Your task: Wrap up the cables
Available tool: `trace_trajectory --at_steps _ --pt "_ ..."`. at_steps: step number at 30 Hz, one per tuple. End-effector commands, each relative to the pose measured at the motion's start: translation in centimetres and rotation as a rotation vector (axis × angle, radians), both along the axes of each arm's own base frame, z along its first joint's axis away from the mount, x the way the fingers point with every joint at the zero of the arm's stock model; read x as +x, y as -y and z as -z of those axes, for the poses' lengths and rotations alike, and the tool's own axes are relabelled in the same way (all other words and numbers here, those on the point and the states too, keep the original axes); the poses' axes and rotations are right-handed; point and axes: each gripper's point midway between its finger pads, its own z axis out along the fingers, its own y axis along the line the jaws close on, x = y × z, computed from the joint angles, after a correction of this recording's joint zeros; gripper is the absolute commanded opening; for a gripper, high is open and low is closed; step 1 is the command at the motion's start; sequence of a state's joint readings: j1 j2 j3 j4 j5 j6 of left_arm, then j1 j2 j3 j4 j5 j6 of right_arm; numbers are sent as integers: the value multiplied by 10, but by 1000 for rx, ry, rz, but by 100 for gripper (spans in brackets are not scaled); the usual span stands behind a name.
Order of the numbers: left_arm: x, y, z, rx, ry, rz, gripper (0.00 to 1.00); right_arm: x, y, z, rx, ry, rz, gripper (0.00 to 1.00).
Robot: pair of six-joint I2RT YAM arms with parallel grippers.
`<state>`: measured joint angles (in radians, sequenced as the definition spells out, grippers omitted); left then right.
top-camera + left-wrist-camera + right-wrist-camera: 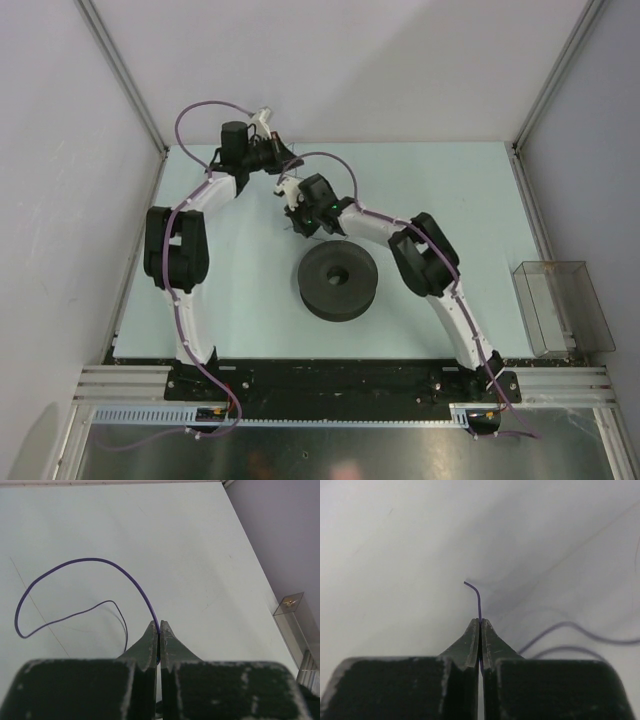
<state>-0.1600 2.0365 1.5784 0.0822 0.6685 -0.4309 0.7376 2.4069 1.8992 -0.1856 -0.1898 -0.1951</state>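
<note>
The thin purple cable (95, 559) is pinched in two places. The left gripper (160, 626) is clamped on it, with a loose loop curling out over the pale table (210, 555), while the right gripper (480, 624) is clamped near the free end, a short hooked tip poking past its fingertips. Held this way, the slack seems kept under control between the arms, probably for winding onto the dark grey spool (318, 288) near the right gripper.

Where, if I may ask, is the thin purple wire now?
The wire is pinched twice: it loops from the left pincer, its end pokes past the right pincer.
</note>
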Motion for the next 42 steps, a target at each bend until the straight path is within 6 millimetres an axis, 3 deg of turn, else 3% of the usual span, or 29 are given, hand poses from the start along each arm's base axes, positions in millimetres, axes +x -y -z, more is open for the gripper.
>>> trace_trajectory --at_steps 1,4,7,12,16,21,26,32,42 --pt "-2 -8 -28 -6 39 -5 0 -7 3 -132 229 130 -44 0" --pt "-7 -27 -32 37 41 -42 0 -1 30 -215 358 208 -2 0" --pt "-16 -53 -29 141 42 -75 0 14 82 -289 458 293 93 0" --pt "-49 -99 -19 405 61 -79 0 36 204 -385 560 475 325 0" --pt "-81 -137 -17 603 104 -46 0 43 297 -433 596 609 493 0" --pt "-121 -190 -6 780 69 8 0 37 398 -470 576 771 676 0" --pt "-166 -237 24 1050 50 109 0 22 477 -495 568 892 817 0" --pt "-192 -274 43 1231 11 165 0 11 529 -504 548 963 933 0" --pt "-206 -302 69 1313 -121 127 0 4 592 -498 473 1030 1116 0"
